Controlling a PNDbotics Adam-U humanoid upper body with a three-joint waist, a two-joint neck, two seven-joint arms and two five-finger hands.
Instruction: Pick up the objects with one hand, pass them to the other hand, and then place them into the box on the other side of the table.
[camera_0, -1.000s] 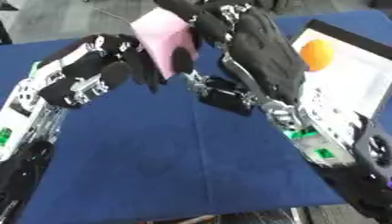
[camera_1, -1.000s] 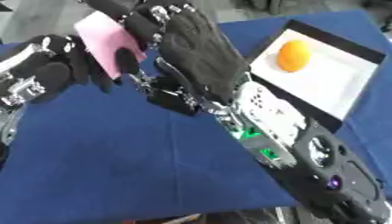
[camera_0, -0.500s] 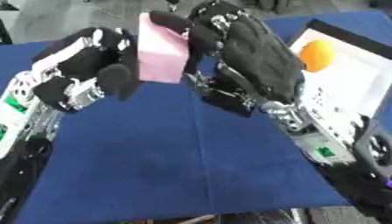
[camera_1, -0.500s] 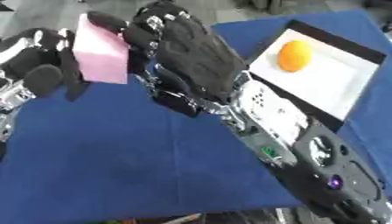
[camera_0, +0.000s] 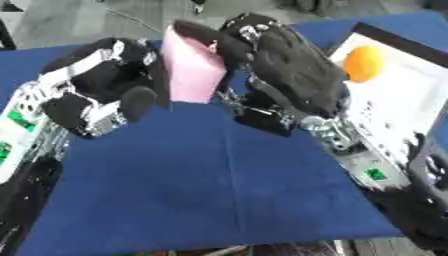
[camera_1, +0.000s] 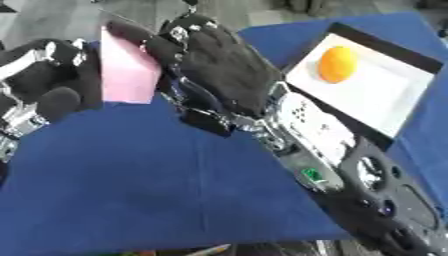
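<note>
**Pink block held between our two hands**

We are holding a pink block (camera_0: 194, 67) above the blue table (camera_0: 201, 185), at its far middle. Our right hand (camera_0: 284, 70) is curling its fingers over the block's top and right side, pinching it. Our left hand (camera_0: 109, 82) is sitting just beside the block's left face, fingers curled; whether it is touching we cannot tell. An orange (camera_1: 337, 64) is lying in the white box (camera_1: 398, 97) at the far right.

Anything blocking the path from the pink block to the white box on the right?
Nothing visible on the cloth between them. The pink block sits between the left hand and right hand; the box holds only an orange, with bare floor beside it.
</note>
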